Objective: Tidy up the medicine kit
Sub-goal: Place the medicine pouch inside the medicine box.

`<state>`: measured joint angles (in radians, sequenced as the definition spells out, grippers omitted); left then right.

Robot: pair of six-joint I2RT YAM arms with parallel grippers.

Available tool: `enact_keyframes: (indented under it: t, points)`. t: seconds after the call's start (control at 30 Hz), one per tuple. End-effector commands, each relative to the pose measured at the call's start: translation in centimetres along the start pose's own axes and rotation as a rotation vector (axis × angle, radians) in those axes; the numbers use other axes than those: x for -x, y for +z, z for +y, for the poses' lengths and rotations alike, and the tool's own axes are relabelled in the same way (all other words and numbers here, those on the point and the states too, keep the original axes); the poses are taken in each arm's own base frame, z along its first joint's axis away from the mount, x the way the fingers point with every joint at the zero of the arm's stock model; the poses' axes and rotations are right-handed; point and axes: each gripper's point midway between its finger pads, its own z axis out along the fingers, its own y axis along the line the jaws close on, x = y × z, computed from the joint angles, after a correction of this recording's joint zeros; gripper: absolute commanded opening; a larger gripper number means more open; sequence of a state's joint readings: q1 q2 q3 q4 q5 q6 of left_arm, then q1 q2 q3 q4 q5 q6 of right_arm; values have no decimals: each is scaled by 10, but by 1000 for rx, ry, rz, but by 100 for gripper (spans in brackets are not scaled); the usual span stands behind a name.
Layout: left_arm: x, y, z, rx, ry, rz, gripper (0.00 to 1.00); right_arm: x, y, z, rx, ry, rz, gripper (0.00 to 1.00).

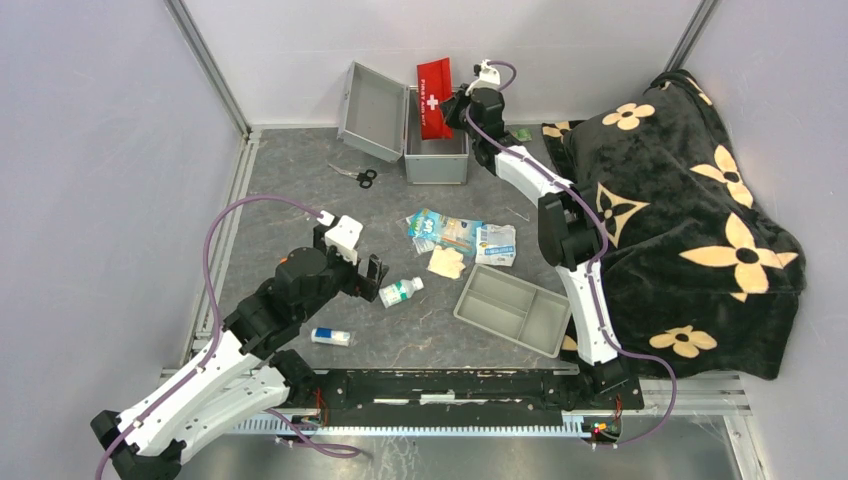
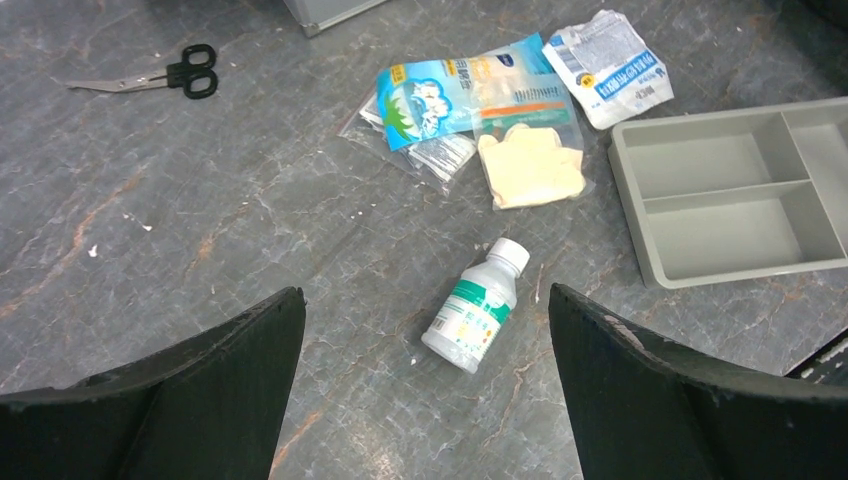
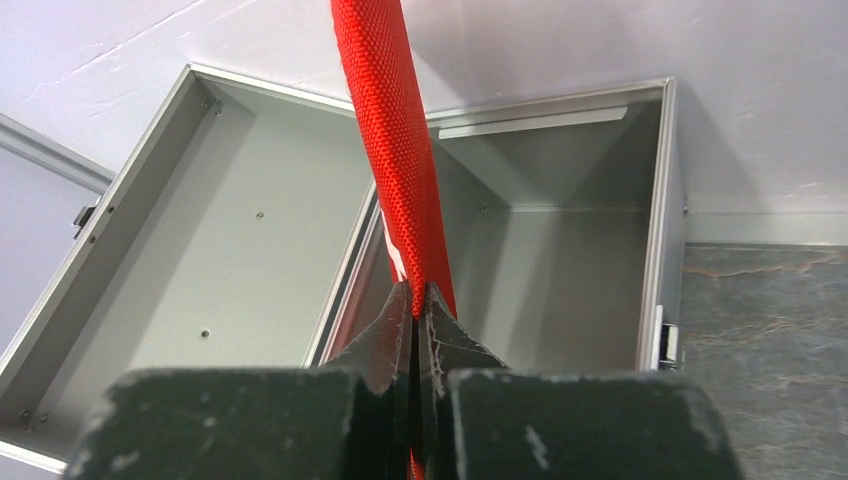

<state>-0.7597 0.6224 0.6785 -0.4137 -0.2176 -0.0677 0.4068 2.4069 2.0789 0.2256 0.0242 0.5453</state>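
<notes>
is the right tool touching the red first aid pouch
Touching. The right wrist view shows the right tool pinched shut on the edge of the red first-aid pouch, held over the open medicine kit.

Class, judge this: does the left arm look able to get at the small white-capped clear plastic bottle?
Probably yes: the left gripper is open and aimed at the bottle, which lies apart with nothing covering it.

White cross on the red pouch (image 1: 434, 98); small print on the bottle (image 2: 475, 318) and blue packet (image 2: 440, 95) illegible
</notes>
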Motion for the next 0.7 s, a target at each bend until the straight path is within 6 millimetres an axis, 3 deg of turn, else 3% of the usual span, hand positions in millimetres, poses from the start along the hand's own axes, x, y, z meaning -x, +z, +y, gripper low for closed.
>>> enact_keyframes:
  t: [0.0, 0.2, 0.47, 0.67]
  points:
    - [8, 2, -6, -34, -1, -23, 96, 27, 10, 20, 79, 90, -120, 0]
    - [7, 2, -9, -48, 9, -21, 96, 4, 16, 25, 136, 145, -71, 0]
    - [6, 3, -11, -60, 13, -13, 96, -27, 4, 19, 135, 149, 27, 1]
    - [6, 3, -10, -57, 13, -14, 97, -32, 3, 14, 104, 133, 54, 34]
